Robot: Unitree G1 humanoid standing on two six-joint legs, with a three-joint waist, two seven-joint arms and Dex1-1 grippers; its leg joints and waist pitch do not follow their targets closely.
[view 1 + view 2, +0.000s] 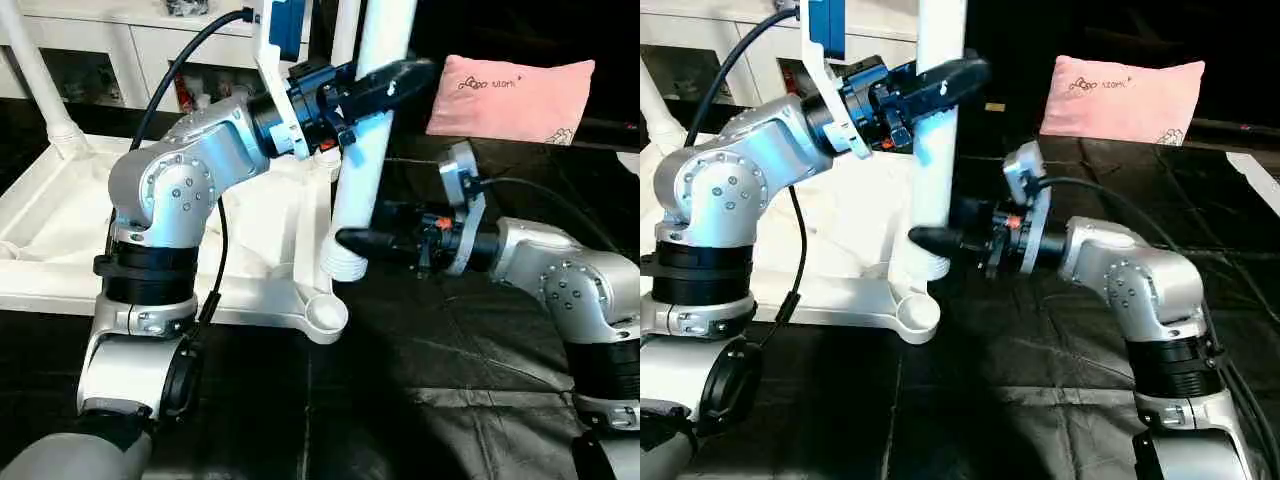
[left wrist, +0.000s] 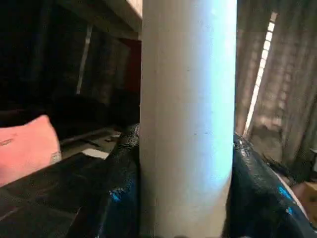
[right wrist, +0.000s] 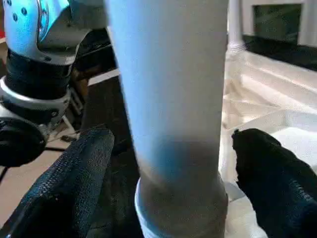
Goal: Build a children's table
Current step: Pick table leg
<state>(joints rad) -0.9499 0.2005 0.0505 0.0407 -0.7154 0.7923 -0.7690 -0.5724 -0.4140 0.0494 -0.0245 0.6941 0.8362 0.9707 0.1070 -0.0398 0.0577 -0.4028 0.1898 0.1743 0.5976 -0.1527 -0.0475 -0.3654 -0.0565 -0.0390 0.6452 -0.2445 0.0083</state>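
L fingers (image 2: pixel 257 198) clamp leg (image 1: pixel 365 150) (R fingers (image 3: pixel 74 183) apart).

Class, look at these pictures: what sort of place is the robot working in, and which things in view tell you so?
Probably a room in a home: a white cabinet behind, a pink pillow on the dark floor covering, curtains.

White table top (image 1: pixel 40 215), white leg (image 1: pixel 365 150); black tool fingers (image 3: pixel 74 183); pink pillow (image 1: pixel 510 98); black floor covering (image 1: pixel 450 400).
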